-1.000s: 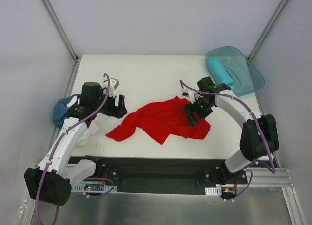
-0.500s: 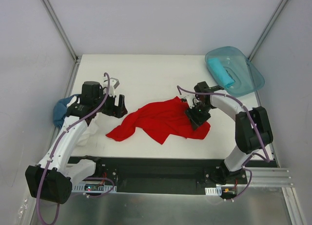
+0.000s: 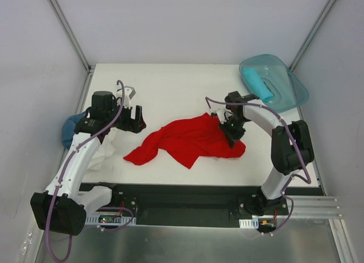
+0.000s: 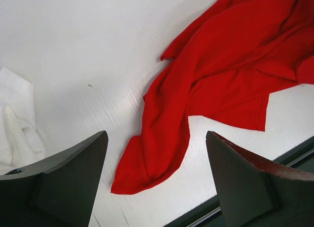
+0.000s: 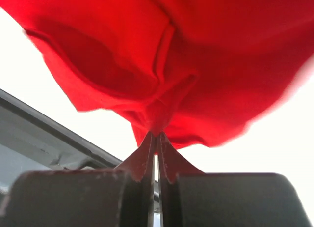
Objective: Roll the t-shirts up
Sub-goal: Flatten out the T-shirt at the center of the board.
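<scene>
The red t-shirt [image 3: 187,140] lies crumpled in the middle of the white table [image 3: 170,92], not flat and not rolled; the right gripper [image 3: 233,131] sits at the shirt's right edge, and its wrist view shows the two fingers pressed tight together on a small bunch of red cloth [image 5: 162,65], which hangs up off the table; in the last second this gripper has come down a little toward the table with its arm bent in more, so I think it has just grabbed the shirt and is starting to pull it; the shirt's shape has hardly changed so far; the left gripper [image 3: 132,119] has shifted only a bit, and its fingers are wide apart with nothing in them, hanging over the table near the shirt's left end [image 4: 162,138]; a white t-shirt [image 3: 102,152] and a blue t-shirt [image 3: 71,129] wait at the left edge; the rolling has not begun; the shirt likely needs spreading first.
</scene>
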Motion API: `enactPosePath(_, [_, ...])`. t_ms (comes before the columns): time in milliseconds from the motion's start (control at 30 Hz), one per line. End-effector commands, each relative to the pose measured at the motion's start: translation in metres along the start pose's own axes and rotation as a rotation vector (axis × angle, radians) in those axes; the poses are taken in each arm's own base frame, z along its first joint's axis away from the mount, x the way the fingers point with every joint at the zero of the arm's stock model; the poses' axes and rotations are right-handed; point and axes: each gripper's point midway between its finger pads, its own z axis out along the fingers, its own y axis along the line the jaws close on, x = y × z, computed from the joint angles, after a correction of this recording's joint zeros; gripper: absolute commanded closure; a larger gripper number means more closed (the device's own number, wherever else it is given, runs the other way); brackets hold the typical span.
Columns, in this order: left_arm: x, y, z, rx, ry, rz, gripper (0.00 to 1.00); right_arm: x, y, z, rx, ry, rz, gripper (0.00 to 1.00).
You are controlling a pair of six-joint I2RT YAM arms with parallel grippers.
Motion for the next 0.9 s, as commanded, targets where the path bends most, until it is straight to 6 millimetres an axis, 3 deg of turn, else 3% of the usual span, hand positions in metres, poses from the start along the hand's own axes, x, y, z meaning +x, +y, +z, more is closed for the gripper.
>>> enactPosePath(0, [-0.022, -0.004, -0.002, 0.033, -0.054, 0.026, 0.20, -0.029, 0.001, -0.085, 0.119, -0.155, -0.068, 0.99])
enactPosePath(33, [-0.024, -0.005, -0.002, 0.037, -0.058, 0.027, 0.20, -0.033, 0.005, -0.099, 0.137, -0.199, -0.097, 0.99])
enactPosePath(67, [-0.029, -0.005, 0.000, 0.043, -0.065, 0.029, 0.21, -0.038, 0.011, -0.126, 0.177, -0.286, -0.160, 0.99])
enactPosePath(167, [-0.038, -0.008, 0.003, 0.069, -0.082, 0.037, 0.22, -0.034, 0.033, -0.164, 0.237, -0.397, -0.338, 0.99])
enactPosePath(300, [-0.049, -0.011, 0.005, 0.091, -0.101, 0.048, 0.22, -0.015, 0.059, -0.184, 0.260, -0.487, -0.456, 0.99])
enactPosePath(367, [-0.049, -0.012, 0.006, 0.099, -0.101, 0.050, 0.22, -0.003, 0.061, -0.179, 0.266, -0.480, -0.469, 0.99])
enactPosePath(500, [-0.043, -0.013, 0.011, 0.114, -0.084, 0.031, 0.22, 0.040, 0.036, -0.139, 0.346, -0.350, -0.444, 0.99])
enactPosePath(533, [-0.043, -0.014, 0.012, 0.118, -0.083, 0.027, 0.22, 0.058, 0.027, -0.118, 0.341, -0.289, -0.420, 0.99])
enactPosePath(633, [-0.038, -0.014, 0.015, 0.127, -0.073, 0.006, 0.21, 0.079, 0.008, -0.091, 0.330, -0.227, -0.332, 0.96])
enactPosePath(767, [-0.032, -0.028, 0.014, 0.195, -0.065, 0.004, 0.21, 0.063, -0.003, -0.099, 0.295, -0.268, -0.212, 0.98])
enactPosePath(867, [-0.021, -0.064, 0.018, 0.365, -0.030, 0.023, 0.20, 0.037, -0.006, -0.113, 0.269, -0.332, -0.157, 0.98])
